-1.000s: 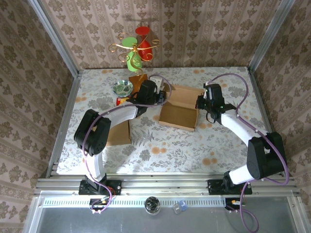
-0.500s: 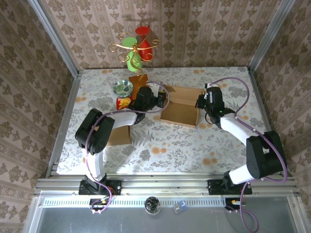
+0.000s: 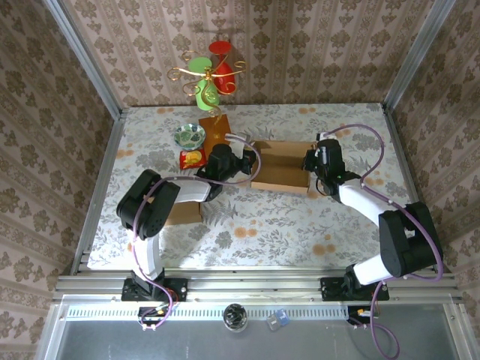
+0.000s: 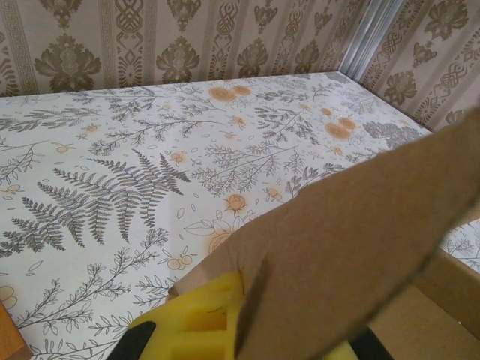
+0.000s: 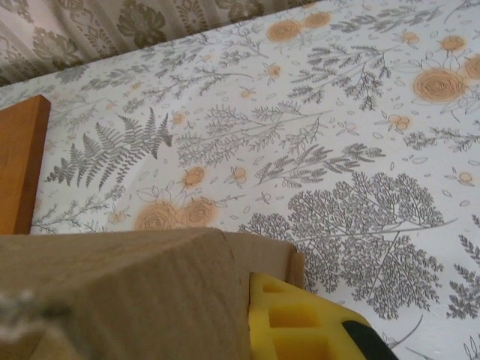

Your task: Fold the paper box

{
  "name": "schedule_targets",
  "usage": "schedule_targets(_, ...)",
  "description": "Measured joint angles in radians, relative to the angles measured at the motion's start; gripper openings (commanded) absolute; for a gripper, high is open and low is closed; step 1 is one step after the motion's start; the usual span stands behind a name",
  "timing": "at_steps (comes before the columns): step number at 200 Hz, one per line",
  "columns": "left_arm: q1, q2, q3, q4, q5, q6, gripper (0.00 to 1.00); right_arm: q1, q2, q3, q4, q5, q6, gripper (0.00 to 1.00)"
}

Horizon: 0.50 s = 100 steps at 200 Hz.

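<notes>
Middle-back of the tabletop [image 3: 262, 225] is where the box [image 3: 281, 171] sits, wedged between both arms. Left gripper [image 3: 244, 161] is closed tight on the box's left flap [image 4: 352, 247]; on the left wrist cam the cardboard sits right up against the yellow pad [image 4: 199, 326]. Right gripper [image 3: 308, 160] is closed too, at the box's right end. It looks like it's pinching the wall there, but that view's pretty cramped. Bowl [image 3: 190, 136] and red packet [image 3: 192, 157] sit off to the left.
</notes>
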Motion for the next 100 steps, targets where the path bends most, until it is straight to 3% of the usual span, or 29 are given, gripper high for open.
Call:
schedule_targets(57, -0.052, 0.000, -0.053, 0.073, -0.100, 0.046, 0.00, 0.040, -0.034, -0.029, -0.107, 0.018, 0.049, 0.39)
schedule_targets(100, -0.083, 0.000, -0.077, 0.107, -0.172, 0.075, 0.00, 0.042, -0.145, -0.016, -0.263, 0.006, 0.151, 0.57)
